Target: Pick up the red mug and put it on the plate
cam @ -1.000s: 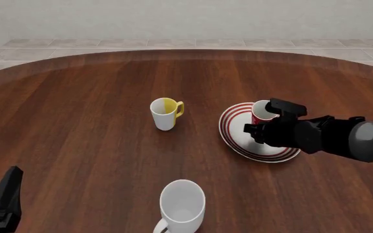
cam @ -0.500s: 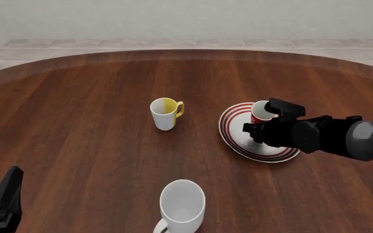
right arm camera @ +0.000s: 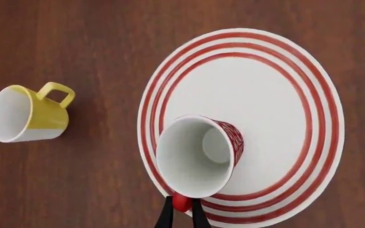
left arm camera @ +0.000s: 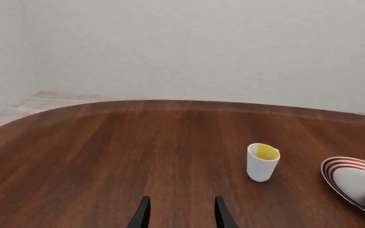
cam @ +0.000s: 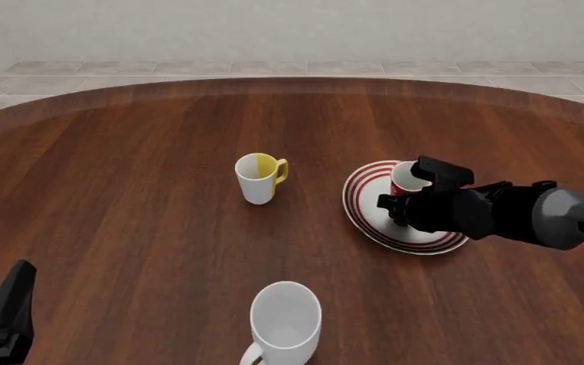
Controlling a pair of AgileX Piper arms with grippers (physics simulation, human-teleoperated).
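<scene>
My right gripper [right arm camera: 182, 214]: fingers nearly closed, pinching handle of red mug [right arm camera: 198, 156]; right wrist view alone shows this grip; mug's white interior shows in front view too. Mug upright over plate [right arm camera: 277, 95], near its rim; contact with plate cannot tell. Front view: arm hides most of mug [cam: 407, 177]; letters "Pi" legible on arm. My left gripper [left arm camera: 181, 216]: fingers apart, holding nothing, well apart from white-and-yellow mug [left arm camera: 262, 161]. White mug [cam: 285, 317] appears in front view only.
</scene>
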